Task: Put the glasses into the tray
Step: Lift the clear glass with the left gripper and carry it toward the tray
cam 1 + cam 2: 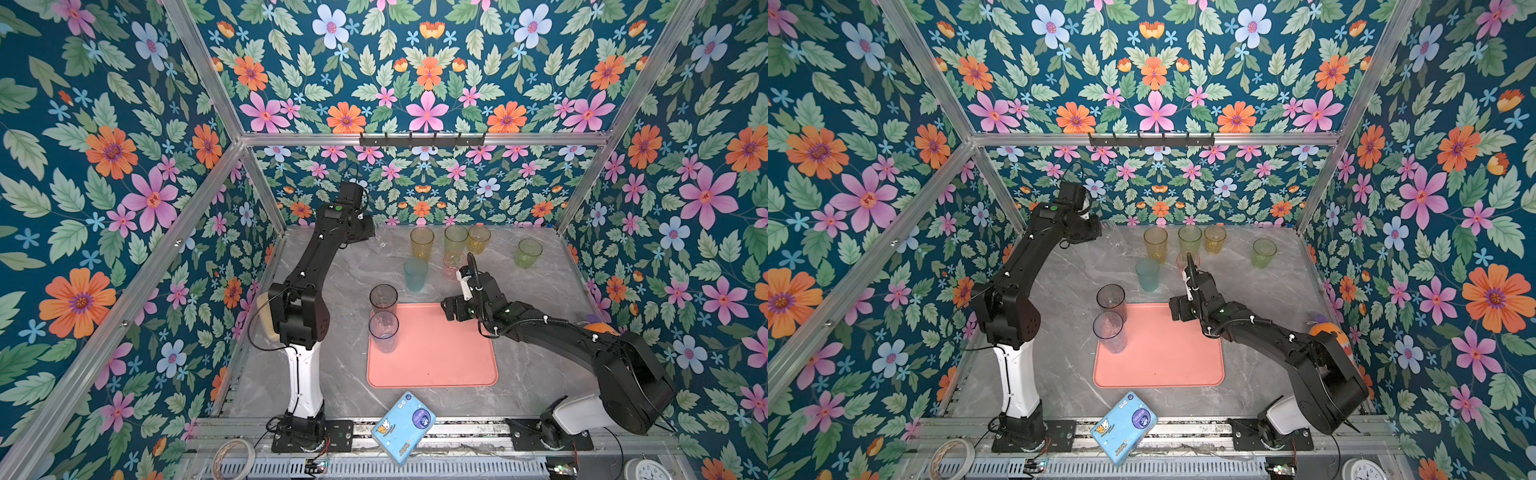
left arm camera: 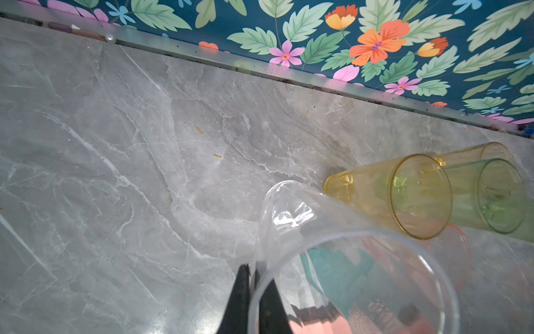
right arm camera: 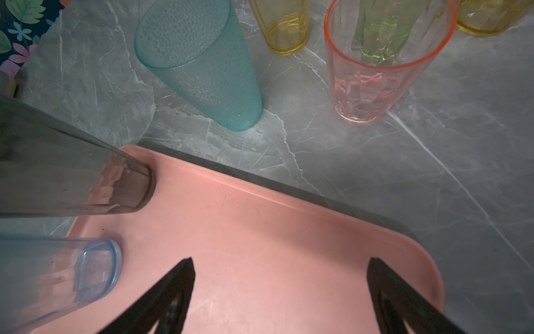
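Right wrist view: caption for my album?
Open right gripper above the tray, where grey glass and blue glass stand; teal glass sits beyond.

Tray (image 1: 449, 353) mostly bare (grey tumbler (image 1: 383, 299) and blue tumbler (image 1: 383, 330) crowd left edge).

A robot test booth: aluminium frame (image 1: 291, 139), floral wallpaper panels (image 1: 428, 66), marble-look tabletop (image 1: 540, 282), arms (image 1: 303, 266) bolted to a rail (image 1: 457, 430).

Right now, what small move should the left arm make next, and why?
Probably start carrying the clear tumbler toward the tray. The left end effector is shut on its rim, and the tray holds only the smoky grey tumbler and pale blue tumbler along one edge, leaving most of it bare.
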Available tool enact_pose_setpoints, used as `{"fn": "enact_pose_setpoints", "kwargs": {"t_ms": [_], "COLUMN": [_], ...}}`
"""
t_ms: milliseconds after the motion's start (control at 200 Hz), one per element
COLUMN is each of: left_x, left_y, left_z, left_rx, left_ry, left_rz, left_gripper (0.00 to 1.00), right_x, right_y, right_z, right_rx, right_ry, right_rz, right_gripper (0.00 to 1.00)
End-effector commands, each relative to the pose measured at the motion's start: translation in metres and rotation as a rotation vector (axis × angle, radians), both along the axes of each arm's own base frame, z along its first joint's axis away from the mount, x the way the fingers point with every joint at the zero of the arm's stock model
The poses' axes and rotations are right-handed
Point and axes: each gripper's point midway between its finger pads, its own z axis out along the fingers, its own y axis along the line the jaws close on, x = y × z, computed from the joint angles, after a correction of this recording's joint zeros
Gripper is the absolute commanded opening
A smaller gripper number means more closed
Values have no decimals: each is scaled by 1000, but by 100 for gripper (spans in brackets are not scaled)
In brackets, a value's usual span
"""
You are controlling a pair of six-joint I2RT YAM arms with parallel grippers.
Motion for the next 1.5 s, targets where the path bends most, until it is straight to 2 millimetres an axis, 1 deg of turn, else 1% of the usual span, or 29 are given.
{"fn": "enact_pose_setpoints", "kwargs": {"t_ms": [0,105,240,400,565,765,1070,1200,1495], "left_x": [-17,-34,-57,-83,-108,-135,-175,-191,-229], "left_y": [8,16,29,36,45,60,77,83,94], "left_z": [10,19,37,53,66,74,77,70,47], "left_rx": [36,61,85,82,90,129,164,175,194], "left_ry": [5,5,-13,-21,-21,-14,11,36,100], "left_rz": [-5,-1,12,19,35,58,82,90,101], "left_gripper": [0,0,0,0,0,0,0,0,0], "right_x": [1,1,1,2,2,0,-1,0,1], "right_y": [0,0,1,2,3,0,0,0,1], "right_z": [1,2,1,-1,0,4,5,5,1], "right_rx": [-5,-5,-4,-4,-1,6,8,10,4], "right_ry": [-5,-6,-4,2,4,-14,-15,-15,-6], "right_rz": [2,1,4,6,7,0,1,3,3], "right_gripper": [94,94,94,94,94,94,94,94,94]}}
